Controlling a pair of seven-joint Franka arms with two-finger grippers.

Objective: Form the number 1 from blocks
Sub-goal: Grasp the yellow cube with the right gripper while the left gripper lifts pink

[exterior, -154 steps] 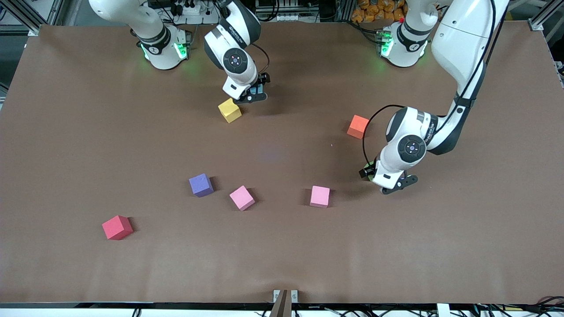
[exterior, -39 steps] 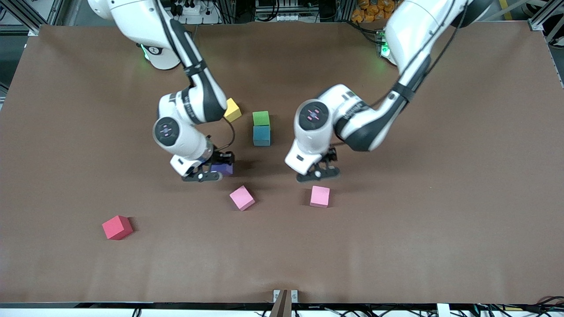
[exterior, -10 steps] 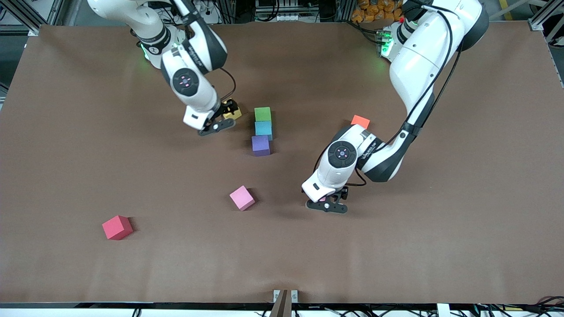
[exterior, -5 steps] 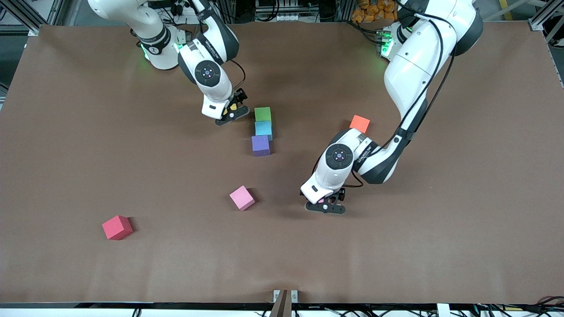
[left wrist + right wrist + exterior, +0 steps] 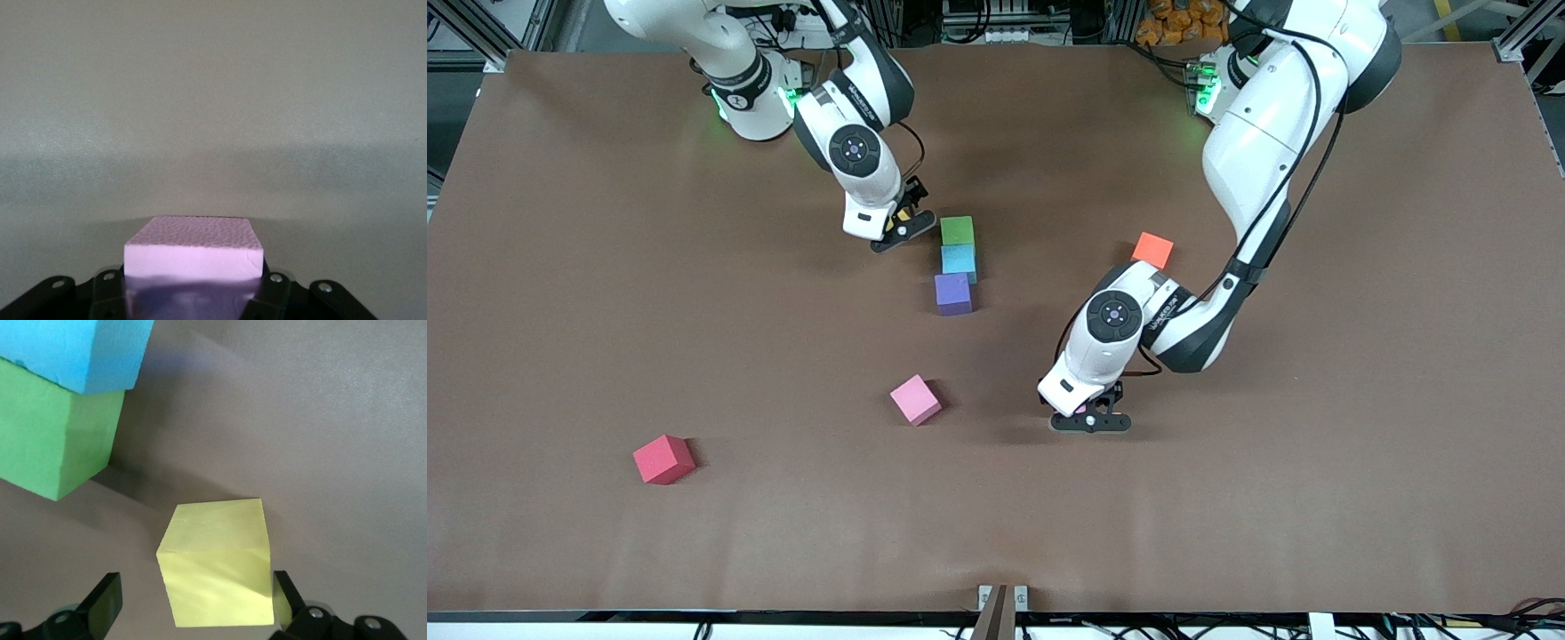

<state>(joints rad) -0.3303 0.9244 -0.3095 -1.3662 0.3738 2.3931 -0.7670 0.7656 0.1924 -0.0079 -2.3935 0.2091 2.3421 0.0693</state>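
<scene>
Green (image 5: 957, 230), light blue (image 5: 959, 260) and purple (image 5: 952, 293) blocks lie in a touching column, with green farthest from the front camera. My right gripper (image 5: 898, 229) is low beside the green block. It stands open with its fingers on either side of the yellow block (image 5: 217, 567), which is nearly hidden in the front view. The right wrist view also shows the green block (image 5: 53, 440) and the light blue block (image 5: 87, 350). My left gripper (image 5: 1089, 416) is down at the table, shut on a pink block (image 5: 193, 250). A second pink block (image 5: 915, 399) lies free, nearer the front camera than the column.
A red cube (image 5: 663, 459) sits toward the right arm's end, near the front edge. An orange cube (image 5: 1153, 250) lies beside the left arm's forearm. Bare brown table (image 5: 1360, 462) spreads round everything.
My right gripper is still open, now round the yellow block. My left gripper, which stood open over the pink block, has closed on it.
</scene>
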